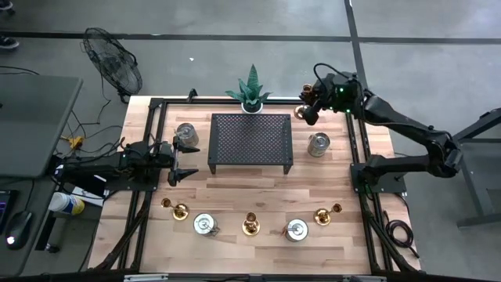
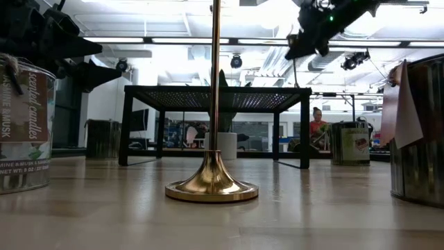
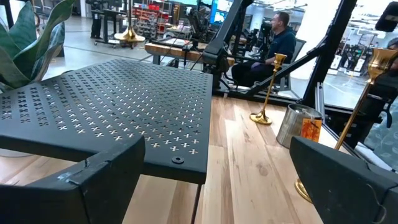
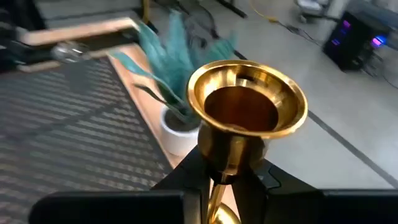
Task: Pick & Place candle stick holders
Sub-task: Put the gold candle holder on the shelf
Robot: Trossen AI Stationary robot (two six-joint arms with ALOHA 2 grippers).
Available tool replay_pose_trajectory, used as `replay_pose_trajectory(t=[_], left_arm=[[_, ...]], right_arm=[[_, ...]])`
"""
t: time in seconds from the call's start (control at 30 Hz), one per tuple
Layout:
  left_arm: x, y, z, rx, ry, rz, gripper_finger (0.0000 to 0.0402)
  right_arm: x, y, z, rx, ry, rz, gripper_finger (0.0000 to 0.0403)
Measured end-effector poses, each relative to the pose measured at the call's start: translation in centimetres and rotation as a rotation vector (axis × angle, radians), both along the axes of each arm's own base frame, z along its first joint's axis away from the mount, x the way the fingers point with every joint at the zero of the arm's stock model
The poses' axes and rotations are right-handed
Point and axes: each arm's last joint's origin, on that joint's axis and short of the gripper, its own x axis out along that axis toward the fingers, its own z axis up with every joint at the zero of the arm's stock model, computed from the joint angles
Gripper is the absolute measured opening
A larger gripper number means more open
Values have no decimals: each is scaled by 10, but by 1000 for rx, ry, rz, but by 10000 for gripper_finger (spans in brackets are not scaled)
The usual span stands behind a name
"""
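Brass candle stick holder (image 4: 245, 115) — pinched in the right hand (image 4: 233, 171); left hand (image 1: 182, 162) gapes wide, holding nothing.

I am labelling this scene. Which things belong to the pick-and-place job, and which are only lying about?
Job:
- brass holder in the right gripper
- brass holders on the front row
- silvery holders
- tin holders beside the rack
- left gripper, open, waiting left of the rack

Lying about:
- black rack
- plant
- fan on the floor
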Motion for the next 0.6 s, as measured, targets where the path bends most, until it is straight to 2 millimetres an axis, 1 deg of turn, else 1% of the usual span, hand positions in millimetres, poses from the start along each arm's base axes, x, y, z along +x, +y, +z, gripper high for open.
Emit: replay_pose_trajectory(t=[0.1,0.2,0.27,0.33,0.47,0.6], left_arm=[[0,0,0,0,0,0,392],[0,0,0,0,0,0,392],[0,0,0,0,0,0,392],[0,0,0,0,0,0,392],[0,0,0,0,0,0,392],[0,0,0,0,0,0,392]], right_arm=[[4,-1,1,3,3,71,41],[11,-4,-4,32,11,120,29],[17,-5,-3,35,0,147,26],[23,-5,0,20,-21,169,28],[34,-5,3,2,-49,209,47],[46,-7,-4,23,-31,230,50]])
